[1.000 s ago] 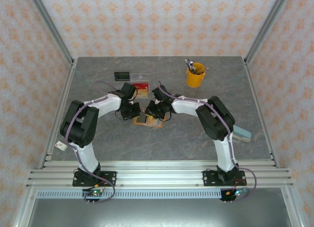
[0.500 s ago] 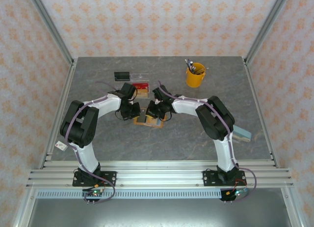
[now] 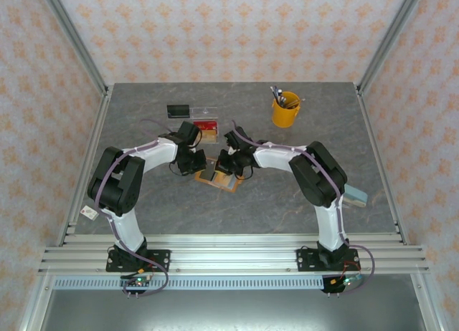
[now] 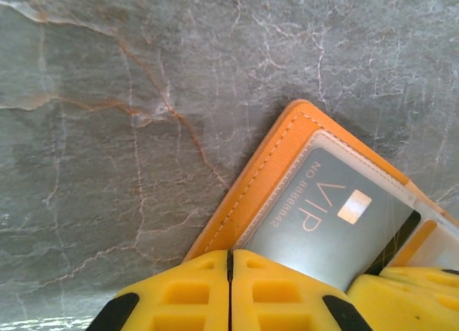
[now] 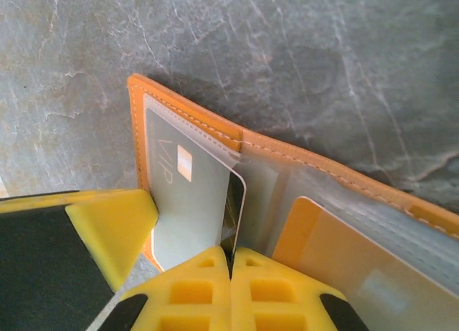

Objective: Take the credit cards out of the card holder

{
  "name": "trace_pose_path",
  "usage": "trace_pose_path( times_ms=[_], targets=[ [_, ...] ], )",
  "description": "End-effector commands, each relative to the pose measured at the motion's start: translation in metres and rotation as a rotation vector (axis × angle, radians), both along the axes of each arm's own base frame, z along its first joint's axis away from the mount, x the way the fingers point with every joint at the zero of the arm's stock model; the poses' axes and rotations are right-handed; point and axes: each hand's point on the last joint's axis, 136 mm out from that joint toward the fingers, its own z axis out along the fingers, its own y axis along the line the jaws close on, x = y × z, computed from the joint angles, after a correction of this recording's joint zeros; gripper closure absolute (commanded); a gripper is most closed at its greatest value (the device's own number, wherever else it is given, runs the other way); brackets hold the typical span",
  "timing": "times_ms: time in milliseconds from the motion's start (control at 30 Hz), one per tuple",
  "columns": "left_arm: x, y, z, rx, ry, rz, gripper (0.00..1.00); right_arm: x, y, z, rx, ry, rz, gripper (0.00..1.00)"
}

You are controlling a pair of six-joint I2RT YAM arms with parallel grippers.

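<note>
Top external view is showing the card holder [image 3: 217,178] lying open on the grey table [image 3: 301,195], between the left gripper [image 3: 196,166] and the right gripper [image 3: 228,166], both reaching down onto it. At the left wrist, the left gripper [image 4: 229,258] is sitting with its jaws pressed together and nothing seen between them, its tips at the holder's [image 4: 265,173] orange edge beside a grey card [image 4: 330,216] under a clear pocket. At the right wrist, the right gripper [image 5: 231,256] is likewise sitting fully closed, with the grey card's [image 5: 193,202] exposed edge running down to the seam; I cannot tell whether it is pinching that card. An orange card [image 5: 337,252] is lying in the other pocket.
</note>
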Motion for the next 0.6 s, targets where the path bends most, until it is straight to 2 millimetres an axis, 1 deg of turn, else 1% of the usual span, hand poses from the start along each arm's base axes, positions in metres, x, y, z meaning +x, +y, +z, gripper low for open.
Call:
trace_pose_path(
  times_ms=[0, 200, 367, 433, 567],
  targets=[
    [-0.019, 0.017, -0.021, 0.09, 0.073, 0.008, 0.92, -0.008, -0.022, -0.006, -0.069, 0.014, -0.015, 0.98],
    [-0.017, 0.016, -0.017, 0.082, 0.063, 0.002, 0.92, -0.011, -0.027, -0.001, -0.053, 0.007, -0.017, 1.0],
    [-0.014, 0.009, -0.008, 0.045, 0.038, -0.006, 0.92, -0.009, -0.031, 0.011, -0.024, -0.025, -0.024, 1.0],
    [-0.013, 0.008, -0.005, 0.04, 0.032, -0.006, 0.92, -0.01, -0.027, 0.015, -0.001, -0.026, -0.012, 1.0],
    [-0.013, 0.009, -0.009, 0.047, 0.042, -0.008, 0.92, -0.009, -0.014, 0.019, 0.061, -0.002, -0.011, 0.91]
  ],
)
